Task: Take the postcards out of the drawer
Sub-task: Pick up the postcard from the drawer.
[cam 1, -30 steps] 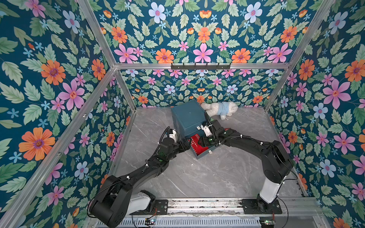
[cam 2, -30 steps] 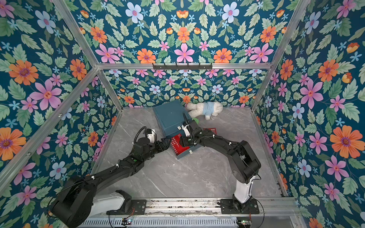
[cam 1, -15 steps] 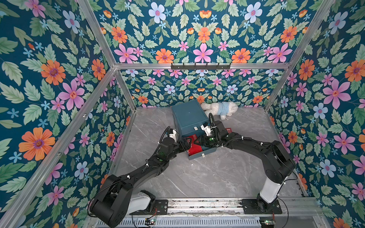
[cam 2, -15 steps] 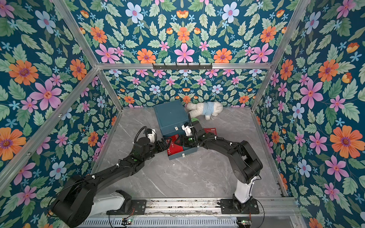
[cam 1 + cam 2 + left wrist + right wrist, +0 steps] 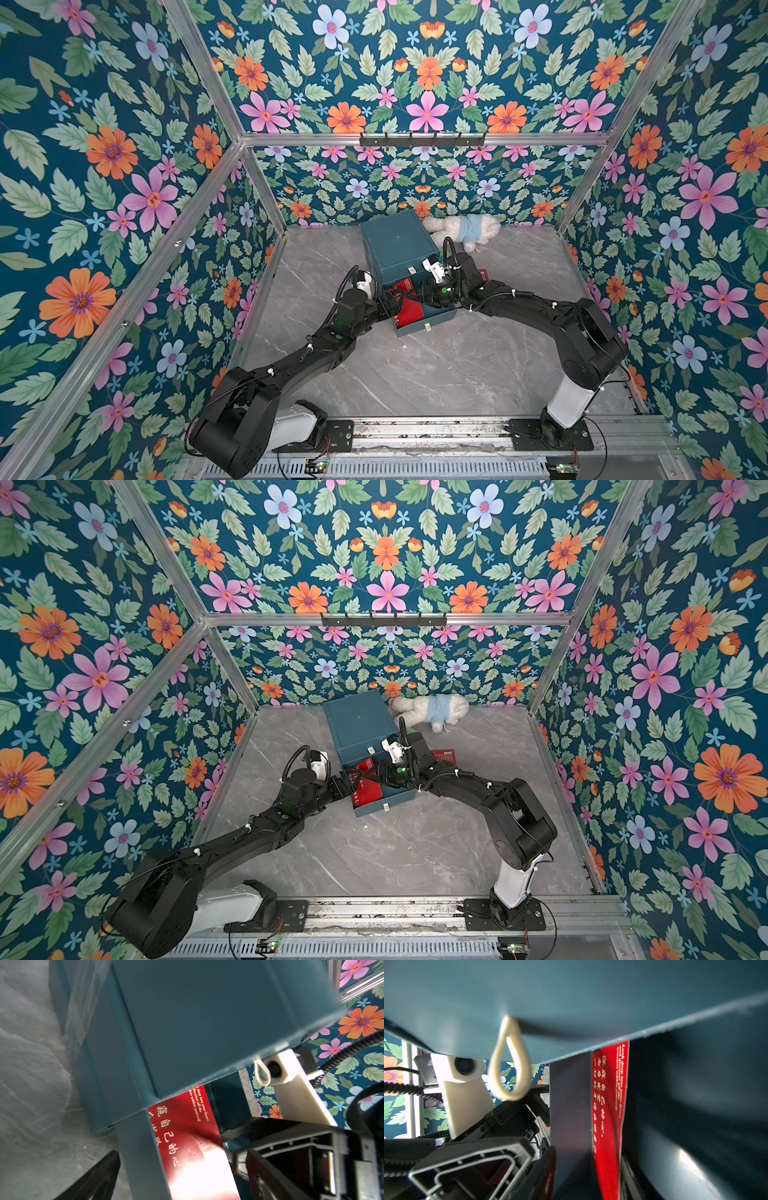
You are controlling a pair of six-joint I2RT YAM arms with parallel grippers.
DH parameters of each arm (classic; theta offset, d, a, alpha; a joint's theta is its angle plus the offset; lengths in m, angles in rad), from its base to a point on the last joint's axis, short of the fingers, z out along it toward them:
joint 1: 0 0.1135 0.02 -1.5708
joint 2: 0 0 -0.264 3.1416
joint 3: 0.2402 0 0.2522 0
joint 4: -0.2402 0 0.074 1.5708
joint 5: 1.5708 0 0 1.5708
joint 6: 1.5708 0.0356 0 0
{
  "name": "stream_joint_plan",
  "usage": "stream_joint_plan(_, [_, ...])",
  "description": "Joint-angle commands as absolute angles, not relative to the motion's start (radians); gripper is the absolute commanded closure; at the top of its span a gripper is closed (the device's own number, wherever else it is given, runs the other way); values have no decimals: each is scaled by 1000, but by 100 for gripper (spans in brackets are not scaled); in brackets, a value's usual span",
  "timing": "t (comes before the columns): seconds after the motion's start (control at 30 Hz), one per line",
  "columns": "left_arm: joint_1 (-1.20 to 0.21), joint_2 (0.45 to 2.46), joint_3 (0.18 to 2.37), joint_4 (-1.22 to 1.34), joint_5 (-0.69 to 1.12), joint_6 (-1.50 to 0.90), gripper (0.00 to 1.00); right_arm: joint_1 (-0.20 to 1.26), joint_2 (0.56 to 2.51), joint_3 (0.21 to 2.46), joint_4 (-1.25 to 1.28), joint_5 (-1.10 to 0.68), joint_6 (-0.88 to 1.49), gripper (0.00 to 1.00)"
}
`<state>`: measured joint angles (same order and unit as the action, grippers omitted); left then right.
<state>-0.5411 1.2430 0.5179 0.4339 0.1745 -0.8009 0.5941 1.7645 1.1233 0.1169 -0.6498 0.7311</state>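
Left gripper [image 5: 393, 303] with jaws spread wide and holding nothing, set at the side wall of the open drawer [image 5: 141, 1157]; one finger [image 5: 93, 1178] outside that wall, well above the grey table [image 5: 415, 374]. Just inside the wall, right beside this gripper, a red postcard [image 5: 187, 1136] with white print, its far end tucked under the teal box [image 5: 392, 245] above the drawer. Facing the left gripper across the drawer, almost tip to tip with it, the right gripper [image 5: 420, 293], reaching in from the opposite side. Close in front of its wrist camera, a red printed card [image 5: 610, 1105] next to a dark flat panel [image 5: 571, 1115]; same card as the first or a second one, not decidable. The right jaws still apart, about half open and closing. In both top views, red card surface [image 5: 368, 792] on either side of the two grippers, some of the teal drawer floor showing to the right of the card. Just above both grippers, on the box front, a cream pull loop [image 5: 510, 1068]. Behind the right gripper's wrist, outside the drawer and flat on the table, another red postcard [image 5: 483, 275], well apart from the fingers. Farther out past the right gripper, beside the far end of the box, a white plush toy [image 5: 461, 230] in a light blue top.
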Motion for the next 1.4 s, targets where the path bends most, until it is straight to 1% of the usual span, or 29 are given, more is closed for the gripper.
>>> stream_joint_plan(0.0, [-540, 1237, 523, 462, 170, -796, 3, 594, 1775, 1124, 153, -649, 751, 60])
stream_joint_plan(0.3, [-540, 1223, 526, 435, 144, -800, 2, 592, 1779, 1128, 146, -650, 749, 95])
stream_joint_plan(0.37, [-540, 1217, 526, 424, 130, -802, 2, 589, 1770, 1124, 148, -650, 748, 100])
stream_joint_plan(0.57, [-540, 1185, 526, 381, 63, -793, 1, 568, 1726, 1108, 168, -675, 770, 100])
stream_joint_plan(0.73, [-539, 1155, 545, 338, 13, -759, 0, 556, 1666, 1091, 128, -685, 769, 100])
stream_joint_plan(0.93, [-538, 1136, 565, 316, -47, -724, 0, 522, 1536, 1031, 36, -675, 734, 100])
stream_joint_plan(1.13, [-538, 1157, 593, 312, -57, -710, 0, 432, 1414, 986, -78, -645, 666, 100])
stream_joint_plan(1.3, [-538, 1167, 602, 311, -60, -710, 0, 304, 1323, 986, -207, -593, 574, 100])
stream_joint_plan(1.37, [-538, 1169, 602, 310, -62, -712, 0, 245, 1300, 998, -268, -545, 542, 100])
